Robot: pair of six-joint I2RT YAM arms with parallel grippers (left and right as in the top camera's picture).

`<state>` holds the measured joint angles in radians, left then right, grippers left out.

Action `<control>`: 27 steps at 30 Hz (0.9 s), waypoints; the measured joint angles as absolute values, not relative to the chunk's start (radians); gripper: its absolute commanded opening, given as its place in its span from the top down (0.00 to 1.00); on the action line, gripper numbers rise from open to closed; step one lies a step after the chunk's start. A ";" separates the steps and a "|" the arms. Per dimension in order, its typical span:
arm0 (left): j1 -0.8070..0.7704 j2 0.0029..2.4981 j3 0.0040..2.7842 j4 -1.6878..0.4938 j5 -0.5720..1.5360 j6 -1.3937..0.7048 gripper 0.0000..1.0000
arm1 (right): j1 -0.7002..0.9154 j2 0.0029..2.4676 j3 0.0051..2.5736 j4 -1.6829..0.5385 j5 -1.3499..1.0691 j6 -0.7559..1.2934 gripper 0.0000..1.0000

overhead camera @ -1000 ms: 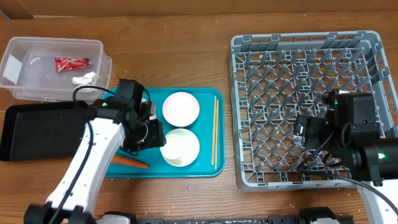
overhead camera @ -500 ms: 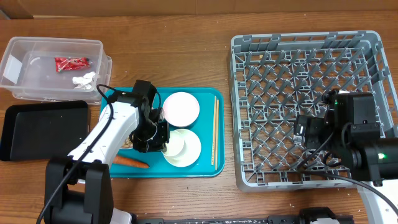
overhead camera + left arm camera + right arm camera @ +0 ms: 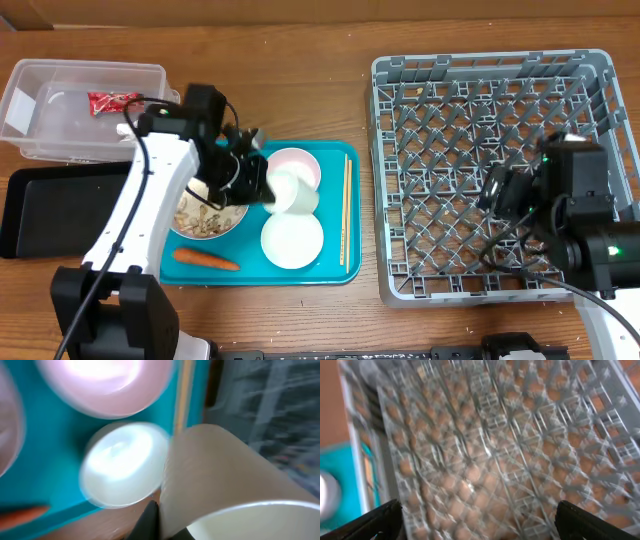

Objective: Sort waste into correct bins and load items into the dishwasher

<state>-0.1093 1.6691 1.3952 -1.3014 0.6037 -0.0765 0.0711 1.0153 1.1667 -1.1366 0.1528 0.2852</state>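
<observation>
My left gripper [image 3: 264,184] is shut on the wall of a white cup [image 3: 292,191] and holds it tilted above the teal tray [image 3: 335,272]. In the left wrist view the cup [image 3: 235,480] fills the right side, with my gripper [image 3: 159,521] clamped on its wall. On the tray lie a white bowl [image 3: 296,162], a second white bowl [image 3: 292,241], a plate with food scraps [image 3: 203,217], an orange carrot [image 3: 206,260] and chopsticks [image 3: 345,208]. The red wrapper [image 3: 112,100] lies in the clear tub [image 3: 60,85]. My right gripper [image 3: 502,190] hangs open and empty over the grey dish rack [image 3: 480,75]. The tissue is hidden.
The black tray [image 3: 55,205] sits left of the teal tray, in front of the clear tub. The right wrist view shows the rack's lattice floor [image 3: 495,435], blurred, between my open right gripper's fingers [image 3: 485,525]. Bare wood lies between the tray and the rack.
My left gripper has closed on the cup and lifted it off the teal tray, up and to the right. The plate with scraps is now uncovered. The right gripper has shifted slightly.
</observation>
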 measured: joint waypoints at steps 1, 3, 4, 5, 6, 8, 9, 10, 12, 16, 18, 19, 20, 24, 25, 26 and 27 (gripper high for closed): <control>-0.102 1.669 1.401 -1.284 0.675 -0.057 0.96 | 0.068 1.018 1.167 -1.091 0.127 0.291 0.00; -0.102 1.670 1.402 -1.241 0.830 -0.020 0.96 | 0.064 1.034 1.169 -0.994 -0.022 0.237 0.00; -0.104 1.670 1.402 -1.222 0.900 -0.005 0.96 | 0.062 1.047 1.171 -0.969 -0.124 0.195 0.00; -0.110 1.670 1.402 -1.200 0.974 0.006 0.96 | 0.062 1.066 1.174 -0.955 -0.249 0.135 0.00; -0.112 1.670 1.402 -1.184 1.026 0.013 0.96 | 0.062 1.082 1.174 -0.950 -0.341 0.093 0.00; -0.124 1.670 1.402 -1.151 1.127 0.027 0.96 | 0.063 1.125 1.174 -0.952 -0.562 -0.007 0.00; -0.129 1.670 1.402 -1.144 1.170 0.031 0.96 | 0.063 1.146 1.174 -0.951 -0.658 -0.051 0.00; -0.133 1.670 1.402 -1.136 1.208 0.034 0.96 | 0.064 1.166 1.174 -0.952 -0.745 -0.091 0.00; -0.138 1.671 1.402 -1.127 1.269 0.037 0.96 | 0.066 1.205 1.174 -0.949 -0.902 -0.163 0.00; -0.150 1.671 1.402 -1.119 1.341 0.037 0.96 | 0.066 1.258 1.174 -0.930 -1.132 -0.256 0.00; -0.158 1.671 1.402 -1.109 1.360 0.037 0.96 | 0.067 1.278 1.174 -0.916 -1.224 -0.290 0.00; -0.164 1.671 1.402 -1.101 1.367 0.036 0.96 | 0.068 1.287 1.174 -0.907 -1.263 -0.305 0.00; -0.172 1.671 1.402 -1.090 1.373 0.035 0.96 | 0.069 1.295 1.174 -0.905 -1.291 -0.316 0.00; -0.216 1.671 1.402 -1.018 1.386 0.004 0.96 | 0.074 1.307 1.174 -0.901 -1.353 -0.340 0.00; -0.224 1.671 1.402 -1.003 1.388 -0.003 0.96 | 0.074 1.308 1.174 -0.901 -1.360 -0.342 0.00; -0.237 1.671 1.402 -0.979 1.390 -0.021 0.96 | 0.074 1.308 1.174 -0.899 -1.365 -0.345 0.00; -0.247 1.671 1.402 -0.960 1.393 -0.031 0.96 | 0.074 1.308 1.174 -0.899 -1.372 -0.347 0.00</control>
<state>-0.2470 1.6707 1.4017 -0.9600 1.3930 -0.0315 0.0738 1.3075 1.1744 -0.8986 -1.3724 -0.3466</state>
